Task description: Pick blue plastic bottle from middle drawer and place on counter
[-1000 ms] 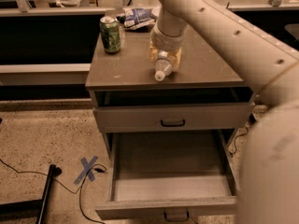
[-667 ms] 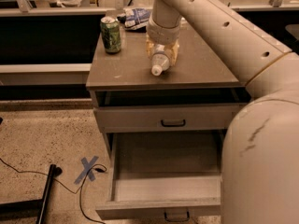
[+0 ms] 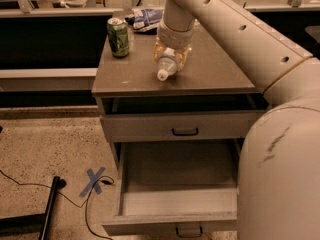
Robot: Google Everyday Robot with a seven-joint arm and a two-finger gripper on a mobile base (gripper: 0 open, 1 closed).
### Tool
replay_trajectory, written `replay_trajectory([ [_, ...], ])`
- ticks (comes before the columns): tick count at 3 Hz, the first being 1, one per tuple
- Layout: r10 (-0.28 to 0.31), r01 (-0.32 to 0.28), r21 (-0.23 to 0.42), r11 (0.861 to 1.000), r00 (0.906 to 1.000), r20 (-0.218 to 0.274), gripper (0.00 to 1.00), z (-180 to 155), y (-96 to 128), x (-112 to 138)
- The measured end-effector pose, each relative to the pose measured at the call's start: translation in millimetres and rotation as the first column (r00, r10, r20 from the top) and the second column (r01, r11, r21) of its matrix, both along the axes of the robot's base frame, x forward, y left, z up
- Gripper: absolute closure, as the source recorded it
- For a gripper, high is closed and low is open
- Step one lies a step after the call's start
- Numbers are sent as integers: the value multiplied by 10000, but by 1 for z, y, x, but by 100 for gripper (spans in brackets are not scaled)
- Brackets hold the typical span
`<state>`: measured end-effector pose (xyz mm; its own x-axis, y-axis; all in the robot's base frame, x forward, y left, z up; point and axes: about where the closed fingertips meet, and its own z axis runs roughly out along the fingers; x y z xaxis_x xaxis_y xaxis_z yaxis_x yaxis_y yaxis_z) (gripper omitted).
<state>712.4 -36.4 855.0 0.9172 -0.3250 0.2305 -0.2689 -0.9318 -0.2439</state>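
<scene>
My gripper (image 3: pixel 170 59) is over the middle of the counter (image 3: pixel 130 74), opening around the blue plastic bottle (image 3: pixel 166 66). The bottle lies tilted between the amber fingers (image 3: pixel 185 55), its white cap pointing toward the counter's front edge. I cannot tell whether it touches the counter. The middle drawer (image 3: pixel 170 223) is pulled far out below, and its inside shows nothing in it. The drawer above it (image 3: pixel 150 126) is closed.
A green soda can (image 3: pixel 118 36) stands at the counter's back left. A blue-and-white bag (image 3: pixel 145 19) lies at the back. My arm fills the right side of the view. A blue tape cross (image 3: pixel 95 180), cables and a black stand (image 3: pixel 47 211) are on the floor at left.
The gripper with the bottle has shifted a little to the left over the counter. My arm takes up more of the right side of the view.
</scene>
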Motion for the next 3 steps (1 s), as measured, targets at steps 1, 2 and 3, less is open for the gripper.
replay_trajectory([
  [1,14,-14,13,10000,10000,-4,14,-3,1,1],
  [2,-32,32,37,10000,10000,-15,0,-5,0,2],
  [3,-533,512,411,9978,9973,501,0,24,-21,-1],
])
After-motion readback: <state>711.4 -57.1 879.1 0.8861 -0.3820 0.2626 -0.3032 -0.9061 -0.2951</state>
